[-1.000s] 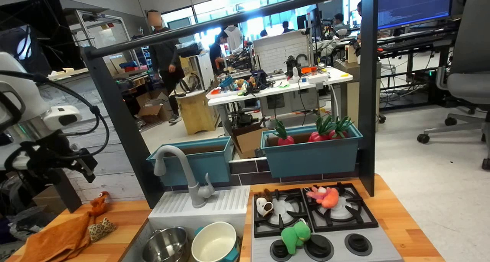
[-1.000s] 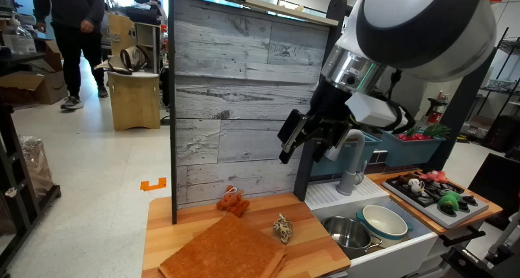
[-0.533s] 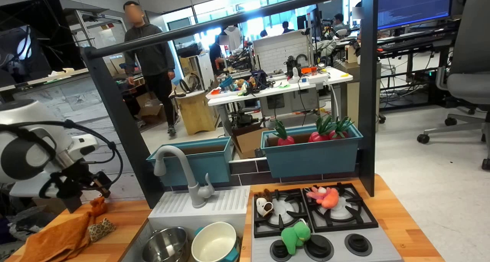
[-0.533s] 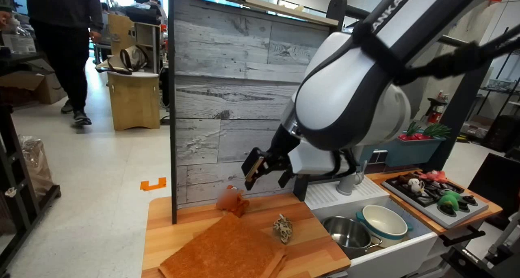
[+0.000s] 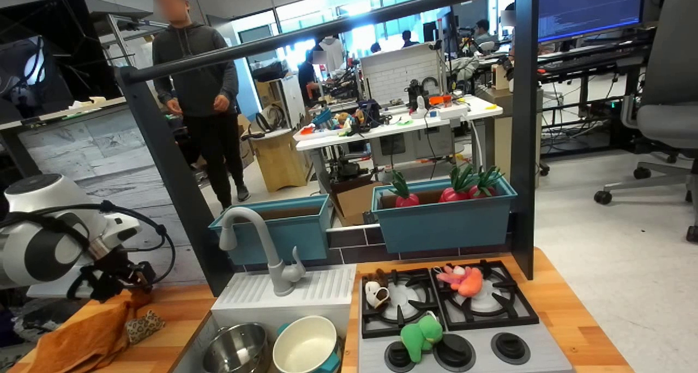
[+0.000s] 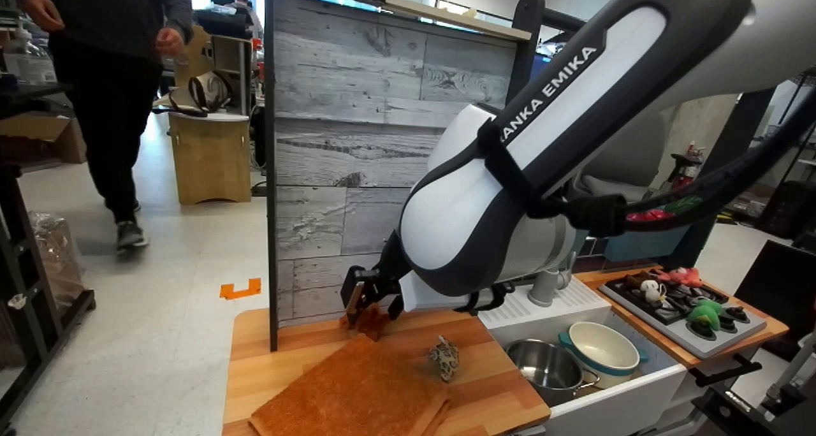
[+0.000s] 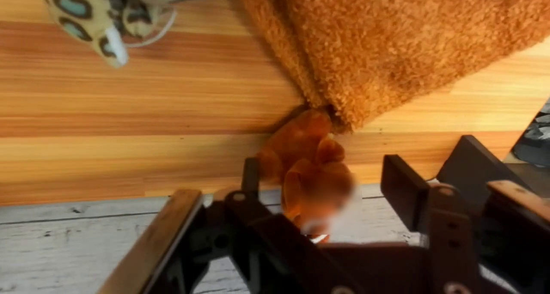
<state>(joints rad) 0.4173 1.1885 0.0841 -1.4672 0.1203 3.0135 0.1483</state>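
Observation:
An orange plush toy (image 7: 296, 148) sits on the wooden counter against the grey plank wall, and part of it is blurred in the wrist view. My gripper (image 7: 324, 180) is open around it. The left finger (image 7: 250, 176) is right beside the toy, perhaps touching; a clear gap separates the right finger (image 7: 401, 191) from it. In both exterior views the gripper (image 6: 375, 303) is low over the toy (image 6: 373, 324), partly covering it. The corner of a folded orange towel (image 7: 408, 40) meets the toy's far end. A leopard-print plush (image 7: 77, 10) lies farther off.
The plank wall (image 6: 382, 136) rises directly behind the toy. Beside the counter, a sink holds a steel pot (image 6: 545, 366) and a white pot (image 6: 605, 347), with a grey faucet (image 5: 262, 242). Several plush toys, one a green plush (image 5: 421, 337), lie on the stove (image 5: 485, 335).
The arm has swung down to the orange toy, bringing the gripper from high above the counter to around it. The fingers look slightly closer together. A person in the background has walked nearer.

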